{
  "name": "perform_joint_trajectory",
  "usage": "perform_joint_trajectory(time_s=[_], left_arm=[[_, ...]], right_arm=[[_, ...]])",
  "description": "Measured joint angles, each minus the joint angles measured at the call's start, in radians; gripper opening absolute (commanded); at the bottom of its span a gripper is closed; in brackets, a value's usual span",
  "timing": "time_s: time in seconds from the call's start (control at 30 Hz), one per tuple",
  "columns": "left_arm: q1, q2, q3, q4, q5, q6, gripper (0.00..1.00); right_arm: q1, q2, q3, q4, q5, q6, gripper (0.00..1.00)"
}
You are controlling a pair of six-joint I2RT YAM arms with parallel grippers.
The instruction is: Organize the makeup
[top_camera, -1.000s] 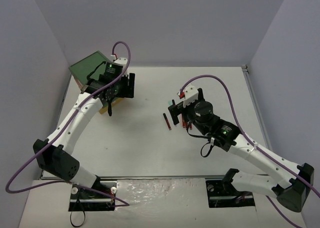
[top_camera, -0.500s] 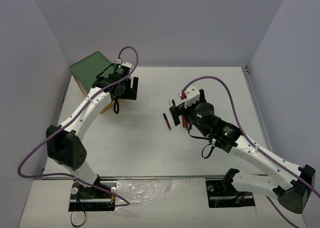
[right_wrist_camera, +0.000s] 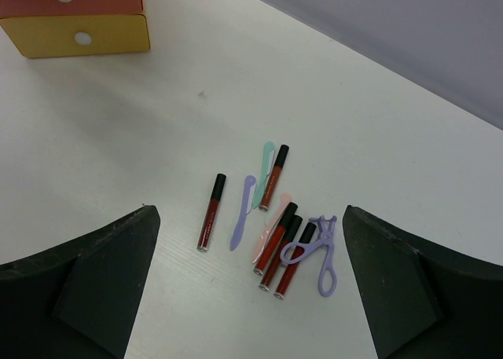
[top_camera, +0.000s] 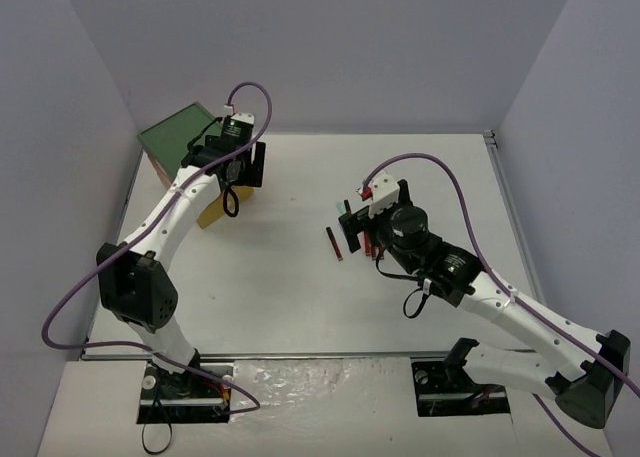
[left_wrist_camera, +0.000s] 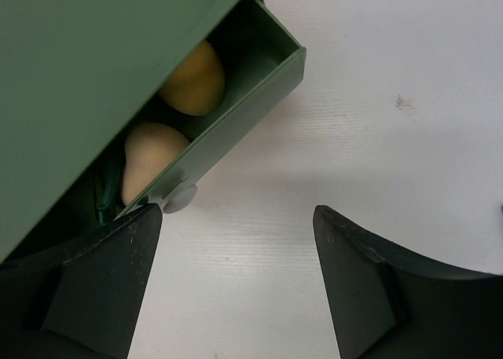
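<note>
The right hand point(right_wrist_camera: 247, 221) is hanging wide open and empty over the thin dark-red sticks with black caps point(right_wrist_camera: 277, 245) on the white desk point(right_wrist_camera: 377, 123), but the step in hand seems to be the left hand's work at the green drawer; picking a stick would call for a descent, closing across one stick. They are lying flat, long axes running away from the hand, caps farthest. The left hand point(left_wrist_camera: 236, 245) is standing open, grasping nothing, beside the pulled-out green plastic drawer point(left_wrist_camera: 271, 76) holding two tan egg-shaped sponges point(left_wrist_camera: 192, 76).

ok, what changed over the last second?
The left gripper shifted a little toward the far wall, and its arm's elbow swung in toward the table. It now stands open and empty, facing the open green drawer with the sponges inside. The right gripper barely shifted and stayed open over the sticks, which did not move.
</note>
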Motion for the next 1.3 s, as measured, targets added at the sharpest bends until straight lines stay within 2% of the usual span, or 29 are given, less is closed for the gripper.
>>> perform_joint_trajectory(time_s=[0.23,0.63,0.87,1.03,1.13,1.3], left_arm=[[0.052,0.054,0.019,0.009,-0.017,0.019,0.77],[0.056,0.053,0.019,0.016,-0.032,0.01,0.8],[0.03,-0.089,-0.089,0.051,-0.101,-0.139,0.79],[0.01,-0.161,-0.205,0.081,-0.174,-0.275,0.7],[0.009,-0.147,-0.264,0.109,-0.23,-0.336,0.62],[0.01,-0.102,-0.312,0.152,-0.31,-0.418,0.55]], right_arm=[[0.0,-0.001,-0.001,0.0,0.0,0.0,1.0],[0.0,-0.009,-0.007,0.0,0.0,0.0,1.0],[0.0,-0.026,-0.007,0.0,0.0,0.005,1.0],[0.0,-0.03,-0.007,0.0,-0.001,0.023,1.0],[0.0,-0.039,-0.012,0.0,-0.01,0.039,1.0],[0.0,-0.069,-0.032,0.0,-0.034,0.064,1.0]])
